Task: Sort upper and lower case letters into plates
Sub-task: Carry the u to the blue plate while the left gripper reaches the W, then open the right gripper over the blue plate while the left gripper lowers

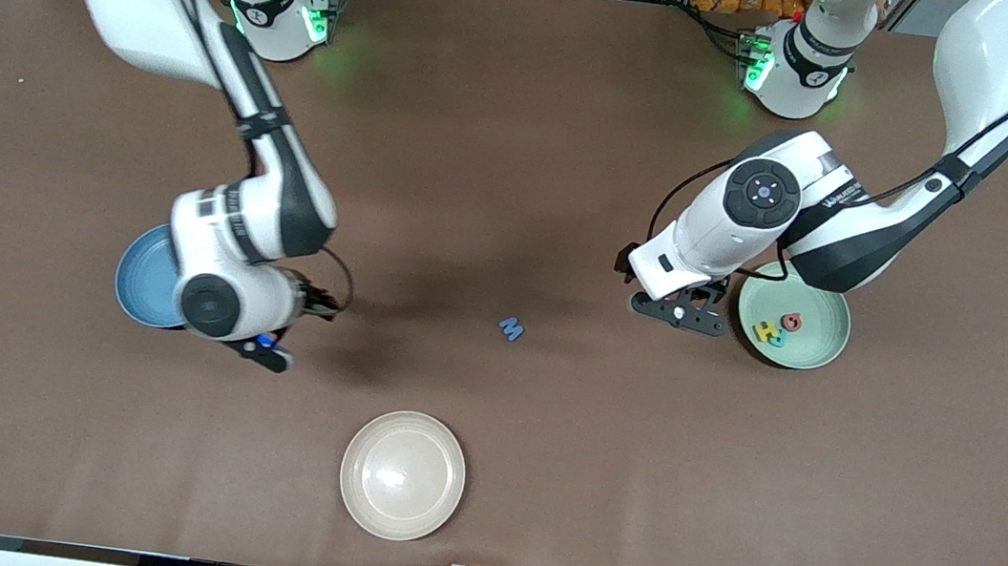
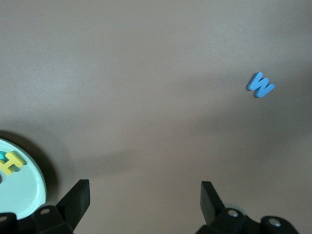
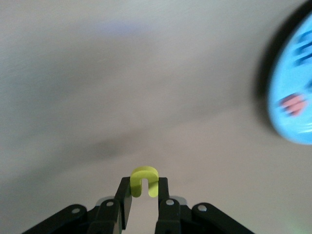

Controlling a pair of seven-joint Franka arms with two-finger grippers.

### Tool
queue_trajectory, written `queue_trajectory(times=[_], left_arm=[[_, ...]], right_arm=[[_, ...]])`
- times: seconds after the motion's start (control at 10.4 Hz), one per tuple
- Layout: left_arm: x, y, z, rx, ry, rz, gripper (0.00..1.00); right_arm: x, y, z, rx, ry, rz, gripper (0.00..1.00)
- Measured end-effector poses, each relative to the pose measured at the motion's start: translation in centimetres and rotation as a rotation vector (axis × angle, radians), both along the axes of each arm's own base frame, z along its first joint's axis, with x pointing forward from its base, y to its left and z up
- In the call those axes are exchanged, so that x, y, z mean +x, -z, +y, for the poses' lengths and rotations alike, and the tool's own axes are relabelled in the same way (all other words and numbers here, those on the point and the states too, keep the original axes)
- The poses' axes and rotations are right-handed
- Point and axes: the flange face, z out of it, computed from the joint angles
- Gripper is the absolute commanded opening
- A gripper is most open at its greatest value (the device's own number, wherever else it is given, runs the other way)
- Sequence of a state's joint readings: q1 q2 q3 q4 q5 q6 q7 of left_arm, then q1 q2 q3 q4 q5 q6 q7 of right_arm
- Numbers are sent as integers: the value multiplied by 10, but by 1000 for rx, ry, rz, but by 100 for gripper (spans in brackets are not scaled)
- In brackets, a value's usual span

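The brown tabletop (image 1: 523, 131) carries three plates, set well apart so that each letter class has its own destination: the cream plate (image 1: 403, 474) lies nearest the front camera and holds nothing, the mint green plate (image 1: 818, 346) sits toward the left arm's end, and the blue plate (image 1: 141, 282) sits toward the right arm's end, partly covered by the right arm. The mint green plate holds a yellow H (image 1: 764, 331), a teal letter touching it and a red letter (image 1: 791, 322), apparently the upper case set. The blue plate shows a red letter (image 3: 292, 103) in the right wrist view. One blue W-shaped letter (image 1: 511, 328) lies loose on the tabletop between the two arms. The right arm reaches down with its wrist bent over the tabletop just beside the blue plate; the right gripper (image 3: 144, 195) has its fingers clamped on a small yellow letter (image 3: 144, 181), probably for delivery to that plate. The left gripper (image 1: 681, 314) hangs high above the tabletop beside the mint green plate, fingers spread wide and empty, facing the blue letter.
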State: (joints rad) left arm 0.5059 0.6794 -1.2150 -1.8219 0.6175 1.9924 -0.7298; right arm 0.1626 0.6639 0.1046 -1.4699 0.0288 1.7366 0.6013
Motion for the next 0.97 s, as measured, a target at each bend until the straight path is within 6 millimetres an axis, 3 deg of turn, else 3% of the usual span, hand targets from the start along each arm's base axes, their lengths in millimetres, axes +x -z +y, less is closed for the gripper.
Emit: queue_trajectory(times=[0.19, 0.48, 0.68, 0.87, 0.97], left_arm=[[-11, 1, -22, 6, -27, 3, 100], [-29, 19, -85, 75, 44, -58, 100], [-44, 28, -127, 107, 114, -102, 100], [-54, 51, -150, 119, 168, -126, 100], [-52, 65, -153, 118, 185, -138, 100]], right_arm=[[7, -5, -71, 56, -54, 49, 8], [10, 0, -160, 116, -152, 66, 12], [6, 6, -193, 134, -206, 78, 14], [3, 16, -220, 165, -259, 93, 16], [1, 22, -230, 180, -270, 100, 31]])
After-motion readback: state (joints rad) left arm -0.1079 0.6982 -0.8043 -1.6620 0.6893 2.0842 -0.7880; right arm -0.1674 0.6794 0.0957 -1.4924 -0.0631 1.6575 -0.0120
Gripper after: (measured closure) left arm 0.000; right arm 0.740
